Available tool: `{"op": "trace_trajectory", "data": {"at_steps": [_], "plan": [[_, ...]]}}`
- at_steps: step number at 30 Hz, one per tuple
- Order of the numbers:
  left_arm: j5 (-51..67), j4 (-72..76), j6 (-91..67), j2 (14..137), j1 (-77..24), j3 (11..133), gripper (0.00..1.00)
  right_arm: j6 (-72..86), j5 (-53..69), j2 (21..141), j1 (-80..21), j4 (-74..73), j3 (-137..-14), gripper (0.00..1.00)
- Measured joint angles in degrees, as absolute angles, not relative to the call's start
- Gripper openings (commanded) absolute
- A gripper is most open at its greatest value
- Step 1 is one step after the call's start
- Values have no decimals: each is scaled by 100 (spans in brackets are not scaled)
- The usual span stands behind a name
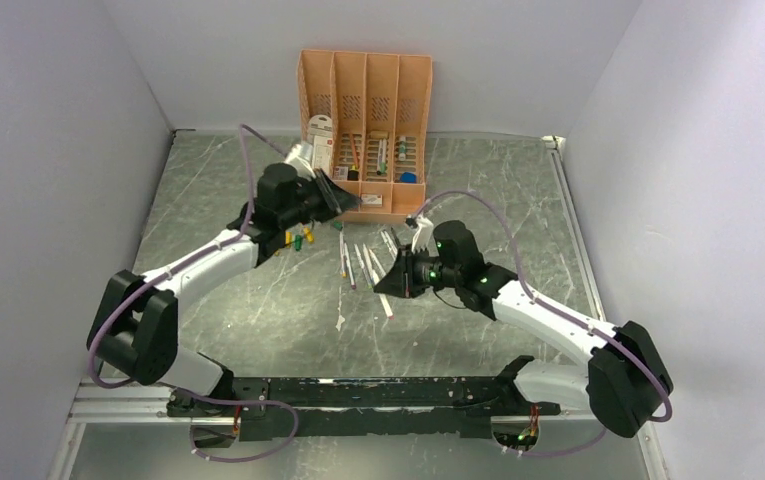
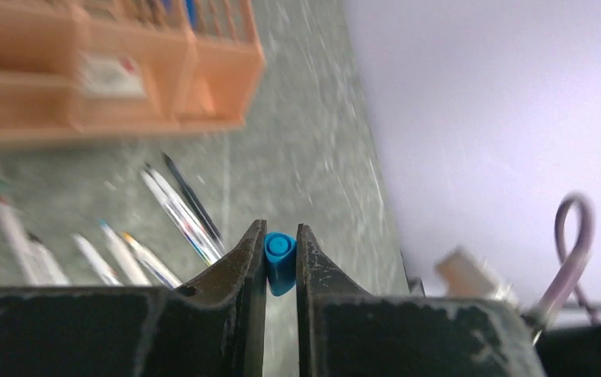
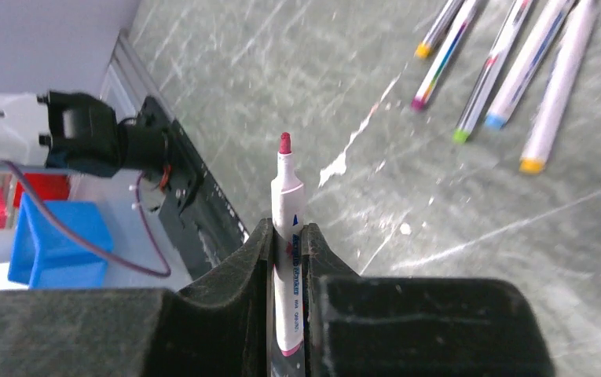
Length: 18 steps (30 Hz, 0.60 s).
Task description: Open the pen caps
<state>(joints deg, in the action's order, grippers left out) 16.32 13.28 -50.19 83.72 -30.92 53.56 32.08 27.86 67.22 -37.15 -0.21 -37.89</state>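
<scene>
Well, nearest me the right gripper (image 3: 287,229) is clamped narrow on one pen (image 3: 285,184), with the pen's pink tip standing bare past the fingertips. The left gripper (image 2: 280,236) is pinched tight on one blue cap (image 2: 279,261), held right at the ends of its jaws. I'd worry that so shallow a pinch could let the cap squirt out and roll off among the pens. The barrel, gripped along a thin line, might also swivel and drag its wet tip across the table (image 1: 258,310). Just beside the left gripper's wrist lie several loose caps (image 1: 303,240), some green and some yellow, and the arm may hide more. Ahead of the right gripper five pens (image 3: 552,102) lie in a loose fan, plus a sliver at the edge I cannot name. Beyond the left gripper stands one peach organiser (image 1: 363,70) with four slots.
</scene>
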Motion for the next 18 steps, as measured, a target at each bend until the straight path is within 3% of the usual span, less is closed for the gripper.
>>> {"op": "trace_trajectory", "data": {"at_steps": [10, 18], "plan": [[1275, 1125, -4711, 8241, -2182, 5542, 12, 3218, 2703, 6525, -3872, -554, -3642, 0], [1223, 482, -4521, 7188, -2182, 5081, 13, 2604, 1522, 7432, -3874, -1520, -4921, 0]]}}
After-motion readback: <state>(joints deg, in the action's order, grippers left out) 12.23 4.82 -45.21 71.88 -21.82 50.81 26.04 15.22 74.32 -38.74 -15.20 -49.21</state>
